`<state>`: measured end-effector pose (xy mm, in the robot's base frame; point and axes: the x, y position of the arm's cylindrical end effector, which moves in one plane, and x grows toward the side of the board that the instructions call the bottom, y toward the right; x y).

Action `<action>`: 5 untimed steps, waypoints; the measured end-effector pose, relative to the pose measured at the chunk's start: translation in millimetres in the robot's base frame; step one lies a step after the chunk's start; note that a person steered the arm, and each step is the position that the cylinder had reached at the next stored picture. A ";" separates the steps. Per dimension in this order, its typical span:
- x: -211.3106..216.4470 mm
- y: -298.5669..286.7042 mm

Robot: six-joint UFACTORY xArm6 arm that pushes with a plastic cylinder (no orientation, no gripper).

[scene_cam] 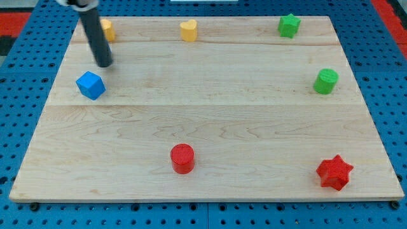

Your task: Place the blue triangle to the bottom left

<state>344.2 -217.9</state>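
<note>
The dark rod's tip [105,64] sits just above the small blue block [90,85], a cube-like shape rather than a clear triangle, on the pale wooden tabletop [210,121], seemingly placed to push the blue triangle, mostly hidden behind the rod, toward the view's bottom left; there are no jaws.

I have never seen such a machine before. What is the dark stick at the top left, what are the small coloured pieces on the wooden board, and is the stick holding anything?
The dark stick is the end of a robot arm. It has no hand; my tip only slides over the wooden board and pushes pieces. It holds nothing. There is one picture, from one camera looking down at the board from its near edge.

My tip stands just above the blue block, which looks cube-like here; whether they touch I cannot tell. Behind the rod is a partly hidden yellow block. Along the view's top are a yellow heart and a green star. At the right is a green cylinder. Near the bottom are a red cylinder and a red star.
</note>
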 end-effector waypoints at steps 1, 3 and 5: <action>1.2 -43.4; -59.3 -39.6; -27.2 42.5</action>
<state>317.1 -175.4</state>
